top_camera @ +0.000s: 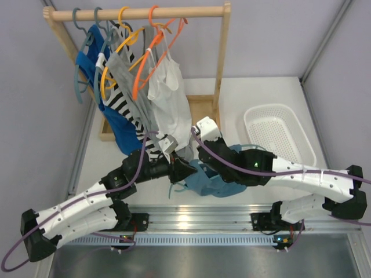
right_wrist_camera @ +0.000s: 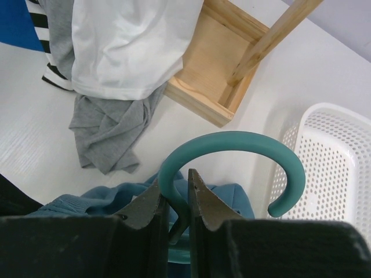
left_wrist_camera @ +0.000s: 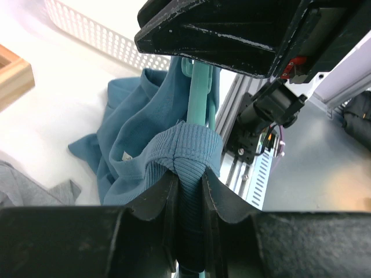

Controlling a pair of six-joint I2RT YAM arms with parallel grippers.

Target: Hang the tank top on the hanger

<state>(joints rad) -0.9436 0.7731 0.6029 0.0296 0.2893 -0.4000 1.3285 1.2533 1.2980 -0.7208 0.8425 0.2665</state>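
Observation:
The tank top (top_camera: 200, 180), dusty teal-blue, hangs bunched between the two arms just above the table's near edge. In the left wrist view my left gripper (left_wrist_camera: 188, 176) is shut on a ribbed hem of the tank top (left_wrist_camera: 139, 133), which is folded over a shoulder of the light teal hanger (left_wrist_camera: 200, 87). In the right wrist view my right gripper (right_wrist_camera: 177, 180) is shut on the hanger (right_wrist_camera: 232, 141) just below its curved hook. The hook arches above the fingertips, and the tank top (right_wrist_camera: 87, 200) lies behind the jaws. The hanger's shoulders are partly hidden by fabric.
A wooden rack (top_camera: 139, 11) at the back left carries several garments on orange and grey-blue hangers, among them a white top (top_camera: 168, 92). A grey garment (right_wrist_camera: 110, 127) trails onto the table by the rack's wooden base (right_wrist_camera: 214, 69). A white perforated basket (top_camera: 278, 133) stands at the right.

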